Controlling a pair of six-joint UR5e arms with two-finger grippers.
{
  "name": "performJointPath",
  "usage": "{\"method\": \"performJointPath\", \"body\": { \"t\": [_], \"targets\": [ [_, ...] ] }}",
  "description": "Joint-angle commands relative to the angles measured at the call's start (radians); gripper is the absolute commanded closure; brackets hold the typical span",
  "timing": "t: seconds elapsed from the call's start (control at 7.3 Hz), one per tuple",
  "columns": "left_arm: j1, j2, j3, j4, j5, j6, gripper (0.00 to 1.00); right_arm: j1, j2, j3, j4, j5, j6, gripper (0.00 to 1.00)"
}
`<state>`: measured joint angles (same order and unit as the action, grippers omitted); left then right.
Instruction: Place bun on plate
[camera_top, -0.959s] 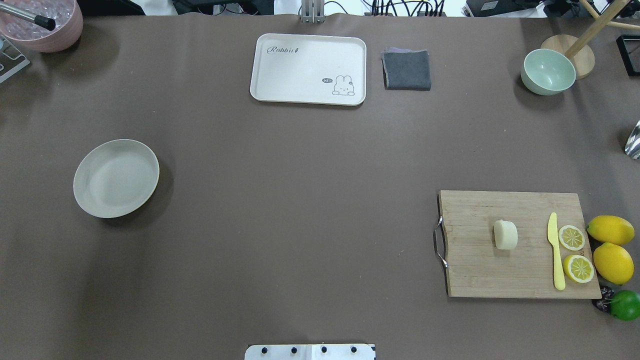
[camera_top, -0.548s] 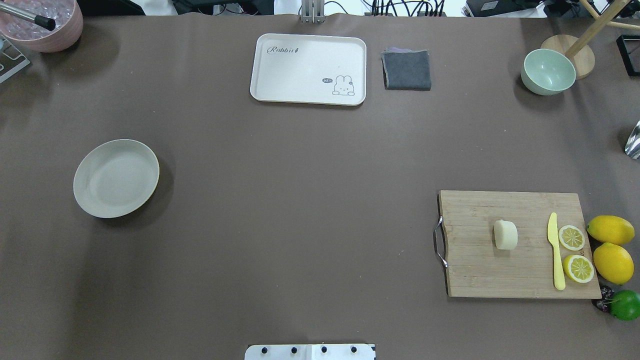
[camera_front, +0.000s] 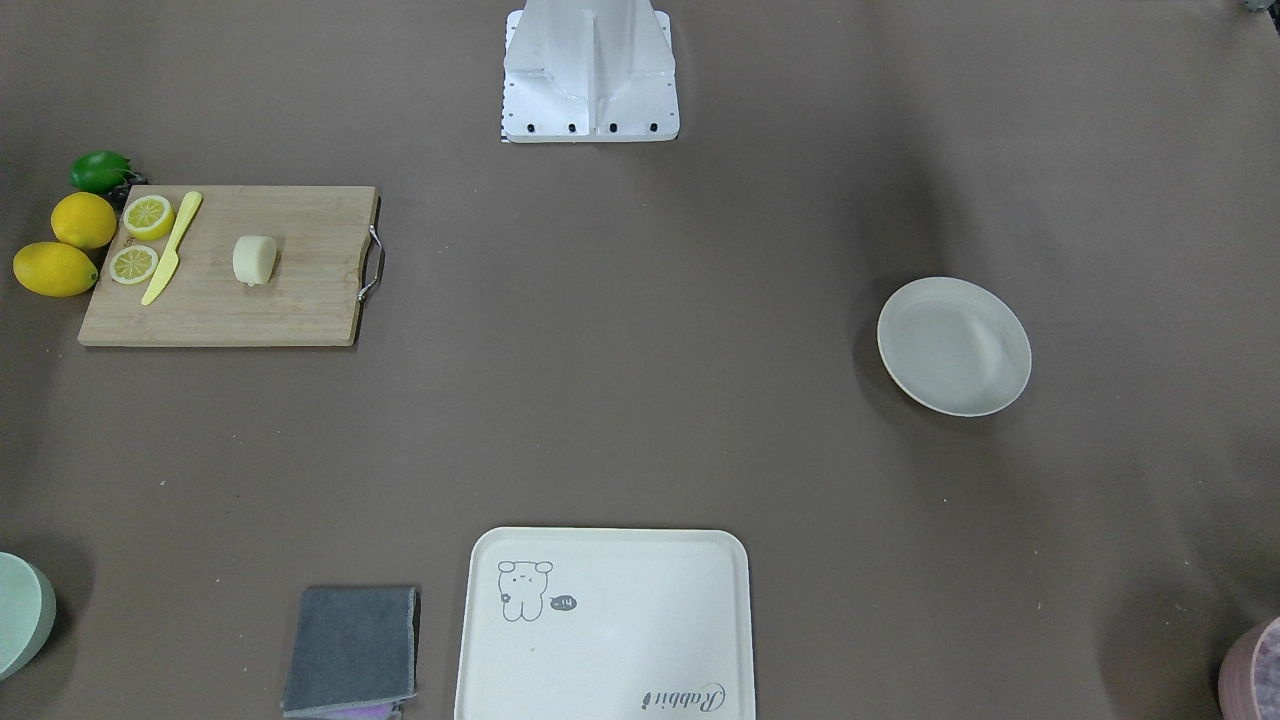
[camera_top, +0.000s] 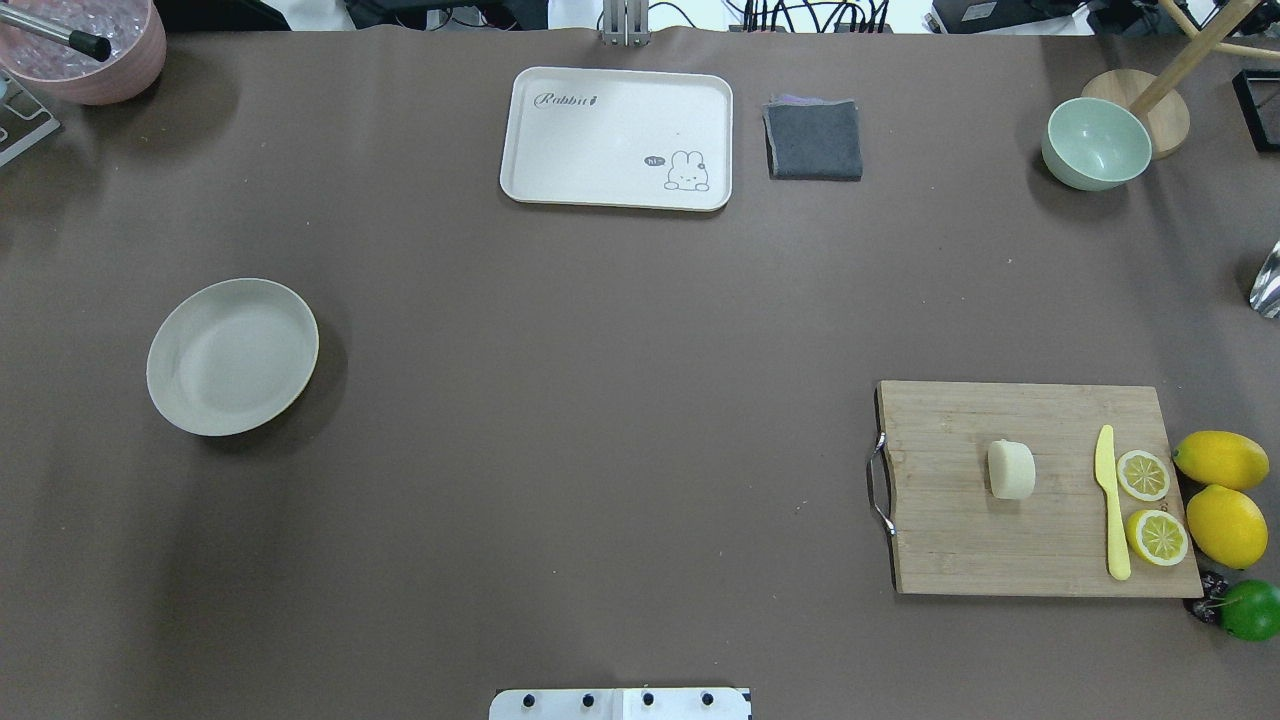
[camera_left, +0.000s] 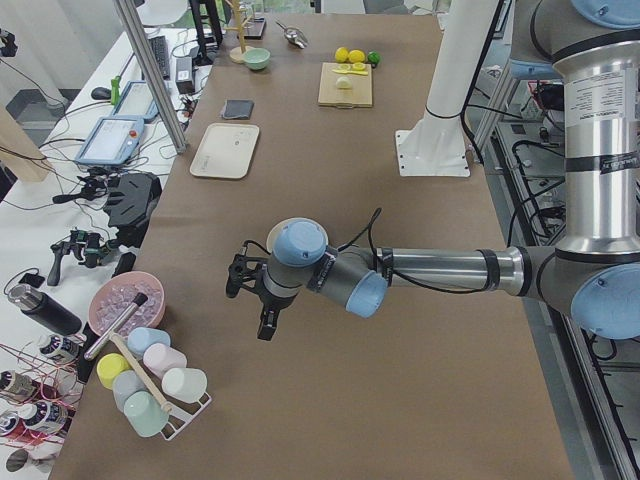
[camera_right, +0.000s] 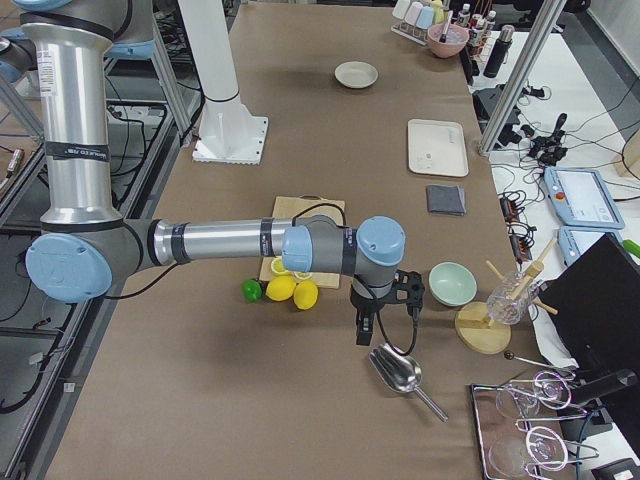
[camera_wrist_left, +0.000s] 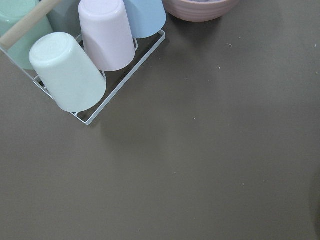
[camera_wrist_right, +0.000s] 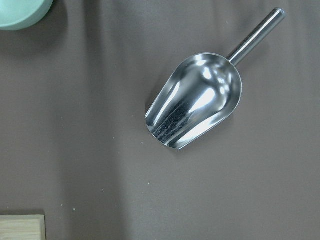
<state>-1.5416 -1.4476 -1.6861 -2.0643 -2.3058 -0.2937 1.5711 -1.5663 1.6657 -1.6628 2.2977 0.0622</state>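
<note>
Two grippers are hanging over opposite ends of the table. The left gripper (camera_left: 263, 328) is hovering near the cup rack (camera_left: 150, 392), and the right gripper (camera_right: 362, 333) is hovering high above the table near the metal scoop (camera_wrist_right: 195, 102). Both pincers are apart. The bun (camera_top: 1011, 469) is lying on the wooden cutting board (camera_top: 960, 545), near the yellow knife (camera_top: 1110, 500), and is sitting well apart from the plate (camera_top: 232, 357) on the robot's left.

Left end effector (camera_left: 263, 320) points down — right end effector (camera_right: 362, 328) likewise, both open.
</note>
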Motion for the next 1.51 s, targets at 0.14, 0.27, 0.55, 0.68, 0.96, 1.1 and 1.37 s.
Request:
{"method": "performJointPath", "body": {
  "t": [0.14, 0.27, 0.55, 0.68, 0.96, 1.1, 1.37],
  "targets": [
    [0.0, 0.001, -0.004, -0.016, 0.029, -0.004, 0.02, -0.002, 0.006, -0.001, 0.0, 0.003, -0.001, 0.0],
    [0.002, 0.0, -0.006, -0.014, 0.022, -0.007, 0.02, -0.002, 0.006, 0.0, 0.002, 0.003, -0.002, 0.0],
    [0.018, 0.0, -0.006, -0.014, 0.02, -0.007, 0.02, -0.002, 0.006, 0.011, 0.012, 0.002, -0.002, 0.0],
    [0.018, 0.001, -0.006, -0.014, 0.02, -0.007, 0.02, -0.002, 0.002, 0.009, 0.024, 0.002, -0.004, 0.0],
    [0.024, 0.001, -0.006, -0.017, 0.019, -0.007, 0.02, -0.002, 0.002, 0.011, 0.025, 0.005, -0.001, 0.0],
    [0.053, -0.002, -0.012, -0.017, 0.019, -0.018, 0.02, -0.002, 0.005, 0.012, 0.023, 0.025, 0.001, 0.0],
    [0.287, -0.028, -0.049, -0.179, 0.099, -0.396, 0.02, -0.002, 0.005, 0.017, 0.026, 0.092, -0.002, 0.0]
  ]
}}
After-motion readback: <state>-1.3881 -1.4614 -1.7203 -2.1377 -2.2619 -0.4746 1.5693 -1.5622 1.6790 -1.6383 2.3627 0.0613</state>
